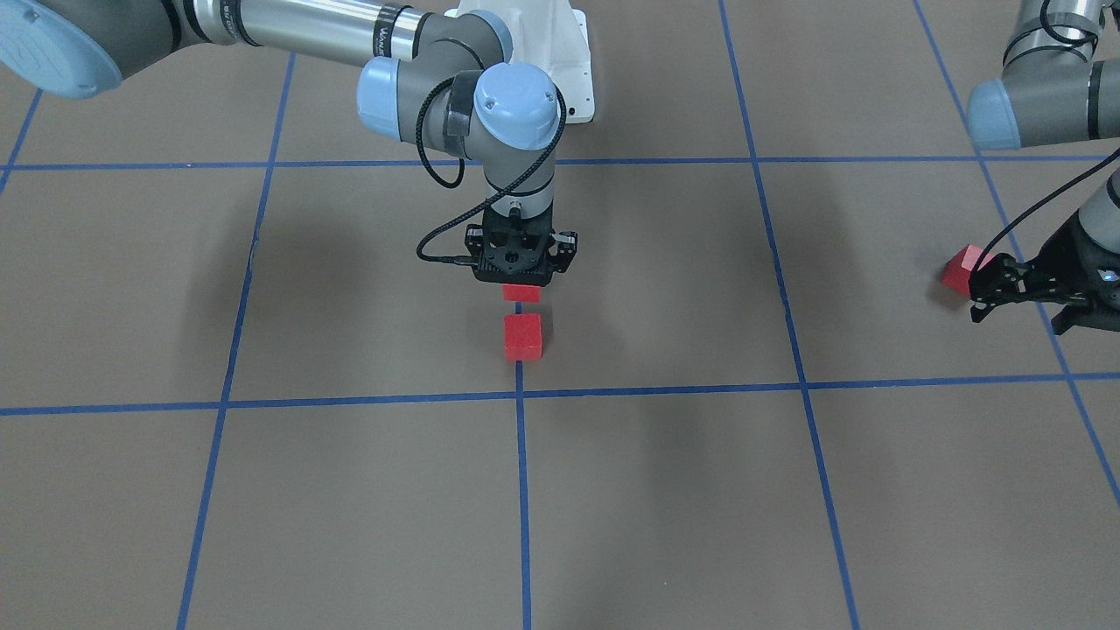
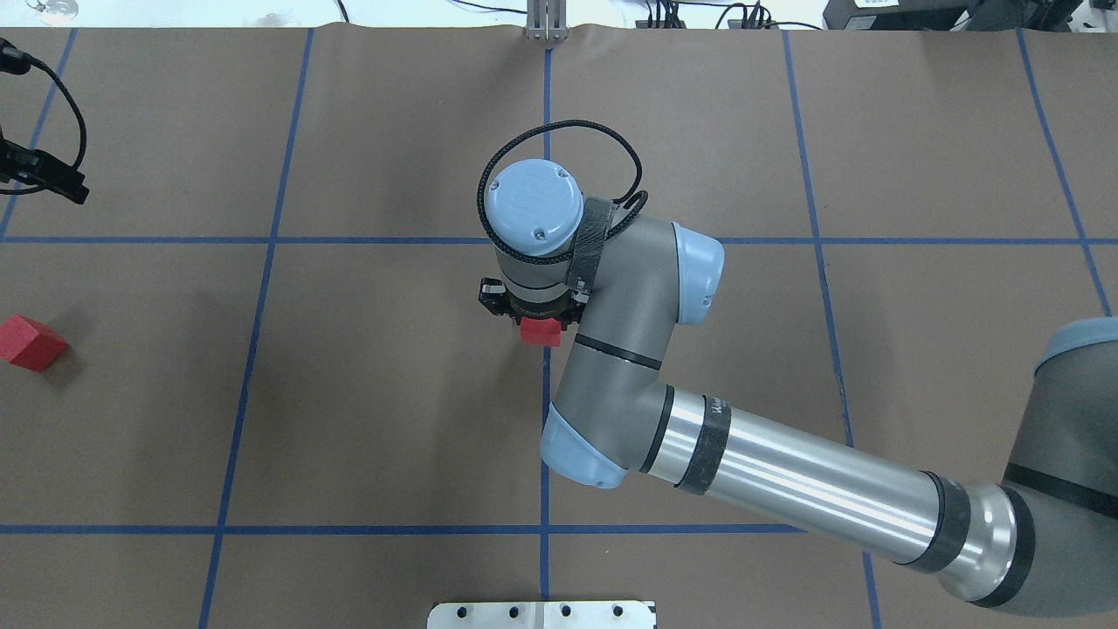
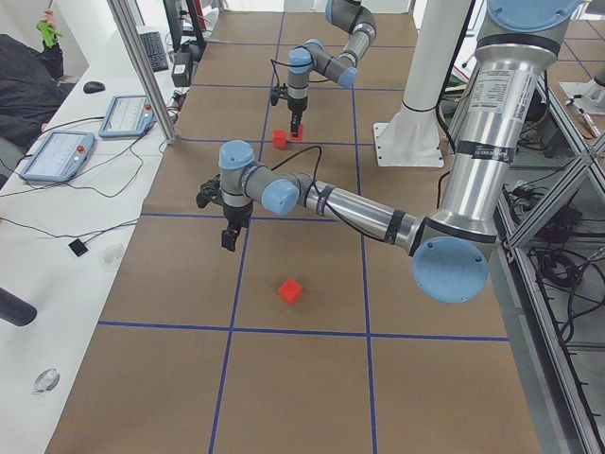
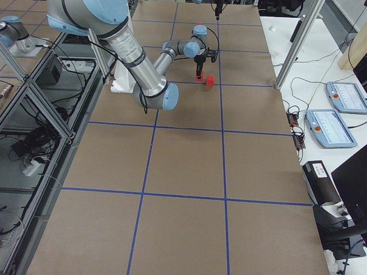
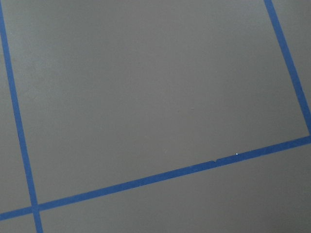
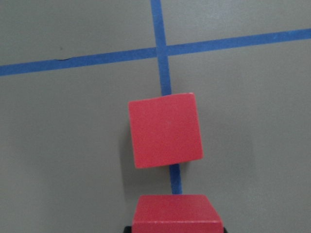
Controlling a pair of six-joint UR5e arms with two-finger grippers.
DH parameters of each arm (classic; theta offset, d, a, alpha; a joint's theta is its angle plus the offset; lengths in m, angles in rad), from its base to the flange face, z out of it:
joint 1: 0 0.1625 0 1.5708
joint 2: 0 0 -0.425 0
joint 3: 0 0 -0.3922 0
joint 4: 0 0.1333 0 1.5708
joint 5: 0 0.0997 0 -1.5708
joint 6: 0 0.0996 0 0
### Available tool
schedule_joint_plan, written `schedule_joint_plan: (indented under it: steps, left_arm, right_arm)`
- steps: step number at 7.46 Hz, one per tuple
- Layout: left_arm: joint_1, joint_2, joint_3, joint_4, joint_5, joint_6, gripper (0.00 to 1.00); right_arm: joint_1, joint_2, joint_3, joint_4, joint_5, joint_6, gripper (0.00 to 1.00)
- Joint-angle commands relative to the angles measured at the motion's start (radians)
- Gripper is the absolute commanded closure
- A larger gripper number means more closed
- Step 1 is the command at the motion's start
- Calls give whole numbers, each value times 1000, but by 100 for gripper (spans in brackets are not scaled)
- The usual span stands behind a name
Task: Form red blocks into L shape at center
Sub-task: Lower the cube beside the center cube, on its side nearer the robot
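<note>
My right gripper (image 1: 522,282) is shut on a red block (image 1: 521,293) and holds it low over the middle tape line; the block also shows in the overhead view (image 2: 540,332). A second red block (image 1: 523,337) lies on that line, just on the robot's side of the centre crossing (image 1: 520,395). In the right wrist view the held block (image 6: 177,213) is close in front of the lying one (image 6: 165,130), with a small gap. The third red block (image 1: 960,267) lies far out on my left side (image 2: 31,342). My left gripper (image 1: 1019,319) is open and empty, raised beside it.
The white robot base (image 1: 573,70) stands behind the centre. My right arm's elbow and forearm (image 2: 769,463) stretch over the right half of the brown floor. Blue tape lines mark a grid. Tablets lie on a side table (image 3: 57,151) beyond the far edge.
</note>
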Motion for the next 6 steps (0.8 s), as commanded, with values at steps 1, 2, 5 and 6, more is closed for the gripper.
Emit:
schedule_joint_plan:
  steps: [1,2,5,6]
  left_arm:
    - [0,-4,8,-12,-1,-10,1]
    - [0,-3,9,-12,-1,-9,1]
    - [0,-4,9,-12,-1,-10,1]
    - [0,-3,9,-12,-1,-10,1]
  right_arm:
    - [0,-3,-17,16,-28,-7,100]
    - [0,-3,-27,37,-28,-8,100]
    - [0,-3,-27,42,-30,-10,100]
    - [0,-3,-27,42,-34,-10,100]
